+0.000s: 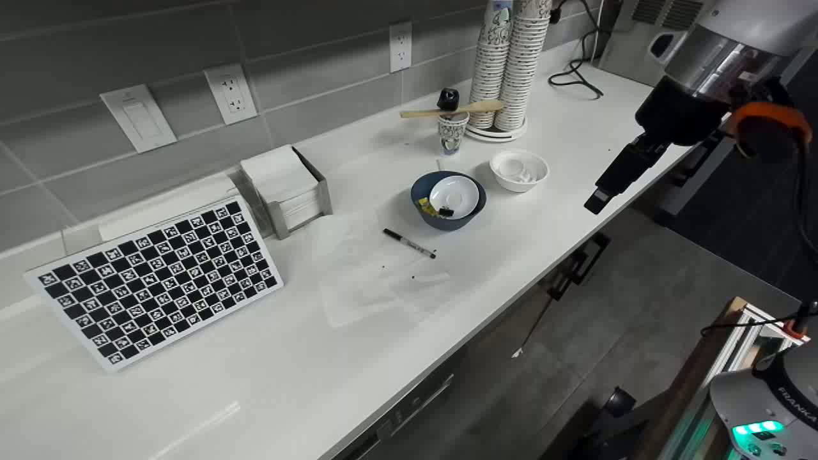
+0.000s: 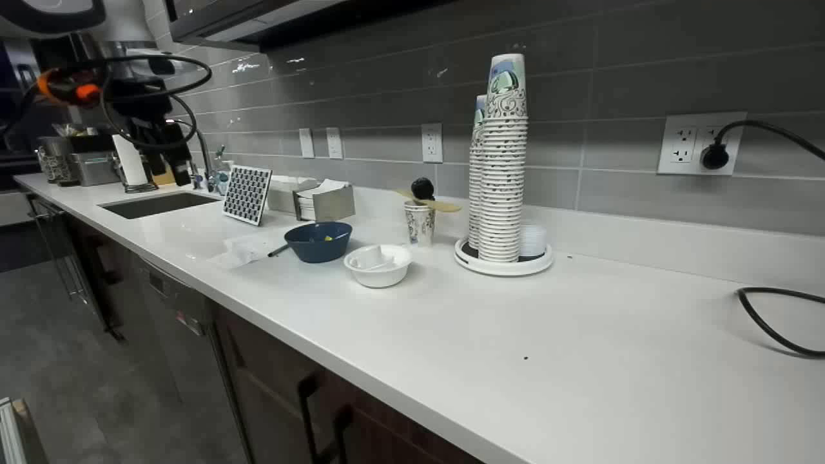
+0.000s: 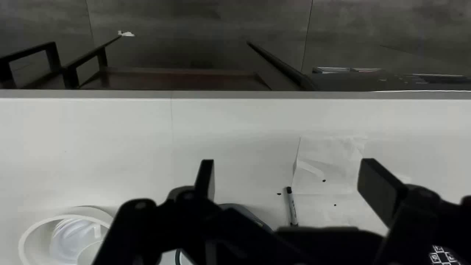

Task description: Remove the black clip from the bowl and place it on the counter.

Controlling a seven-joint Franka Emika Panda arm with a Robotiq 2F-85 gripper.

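Observation:
The dark blue bowl [image 1: 441,223] stands on the white counter [image 1: 307,383], and also shows in an exterior view [image 2: 316,248]. The small black clip [image 1: 446,211] lies inside it, by the lower edge of a white dish [image 1: 455,193] and near a yellow item [image 1: 426,206]. The clip is hidden in the wrist view, where only part of the bowl [image 3: 244,210] shows behind the left finger. My gripper [image 1: 597,200] hangs above the counter's front edge, apart from the bowl. In the wrist view the gripper [image 3: 287,176] is open, with nothing between its fingers.
A white bowl [image 1: 519,171] with items in it stands beside the blue bowl. A marker [image 1: 409,243] and a thin sheet [image 1: 358,287] lie near it. Behind are a cup [image 1: 452,133] with a wooden spoon across it, cup stacks [image 1: 511,70], a napkin holder [image 1: 287,191] and a checkered board [image 1: 160,281].

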